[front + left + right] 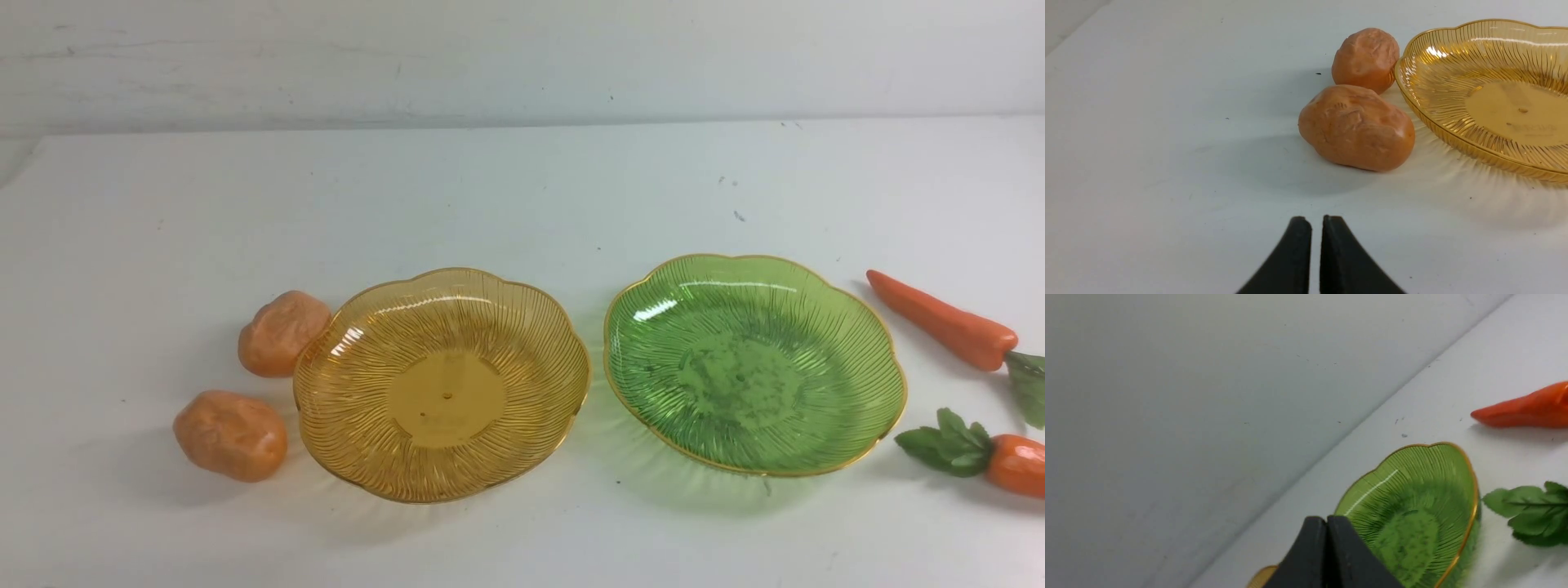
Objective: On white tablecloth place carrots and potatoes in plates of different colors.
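Nothing is sorted yet. In the front view the yellow plate (353, 327) sits at centre left and the green plate (755, 363) at centre right of the tablecloth (522, 188), and both are empty. Two potatoes lie on the cloth at the yellow plate's left side: the upper potato (283, 332) is against or just beside its rim, and the lower potato (230, 435) is close by, lower in the frame. Two carrots lie at the far right. The upper carrot (943, 318) slants with its tip up and to the left, and the lower carrot (1016, 464) points its leaves at the green plate, its body cut off by the frame edge. Neither arm shows in the front view. From its wrist camera the left gripper (1316, 222) hovers near the potatoes, jaws almost together with only a thin slit between them, holding nothing. The right gripper (1327, 522) is near the green plate with its jaws pressed shut and empty. The potatoes look light, firm and lumpy, so a grip across the narrow middle should hold. The carrots look glossy and tapered and would likely slip toward the tip, so the thick end just below the leaves seems safest. The leaves look too soft and floppy to grip.
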Motion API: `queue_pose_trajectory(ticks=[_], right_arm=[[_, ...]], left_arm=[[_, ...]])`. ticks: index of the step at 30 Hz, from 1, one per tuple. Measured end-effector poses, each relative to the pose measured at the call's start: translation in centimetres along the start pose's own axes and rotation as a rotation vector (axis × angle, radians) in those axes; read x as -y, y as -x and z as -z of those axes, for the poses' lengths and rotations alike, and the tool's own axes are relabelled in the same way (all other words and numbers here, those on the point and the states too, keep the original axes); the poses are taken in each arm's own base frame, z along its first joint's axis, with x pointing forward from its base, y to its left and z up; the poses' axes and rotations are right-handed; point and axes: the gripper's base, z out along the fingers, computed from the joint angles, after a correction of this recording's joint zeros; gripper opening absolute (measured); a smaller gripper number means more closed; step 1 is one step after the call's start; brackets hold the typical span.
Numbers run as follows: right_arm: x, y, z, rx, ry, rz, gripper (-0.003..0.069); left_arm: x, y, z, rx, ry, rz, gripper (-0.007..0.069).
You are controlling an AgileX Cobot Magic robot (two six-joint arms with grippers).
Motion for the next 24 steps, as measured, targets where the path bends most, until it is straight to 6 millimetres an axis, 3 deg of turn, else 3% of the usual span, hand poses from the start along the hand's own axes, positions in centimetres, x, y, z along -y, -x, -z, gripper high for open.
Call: queue_pose_trajectory(ticks=[4, 8, 10, 13, 18, 24], right_arm=[[-0.7, 0.6, 0.1, 0.019, 0.024, 0.032, -0.0015], [-7.9, 5.4, 1.4, 0.081, 0.132, 0.329, -0.0014], [-11.6, 7.8, 0.1, -0.073, 0.037, 0.517, -0.0014], [-12.8, 8.7, -1.1, -0.309, -0.123, 0.614, -0.0012], [-12.2, 9.3, -4.4, -0.645, -0.442, 0.637, -0.0011], [-8.9, 9.2, -9.5, -0.757, -0.755, 0.678, -0.0010]], left_arm=[[0.0, 0.0, 0.0, 0.000, 0.000, 0.000, 0.0027], [0.0, 0.0, 0.0, 0.000, 0.000, 0.000, 0.0027], [0.0, 0.0, 0.0, 0.000, 0.000, 0.000, 0.0027], [0.0, 0.0, 0.0, 0.000, 0.000, 0.000, 0.0027], [0.0, 0.0, 0.0, 0.000, 0.000, 0.000, 0.0027], [0.0, 0.0, 0.0, 0.000, 0.000, 0.000, 0.0027]])
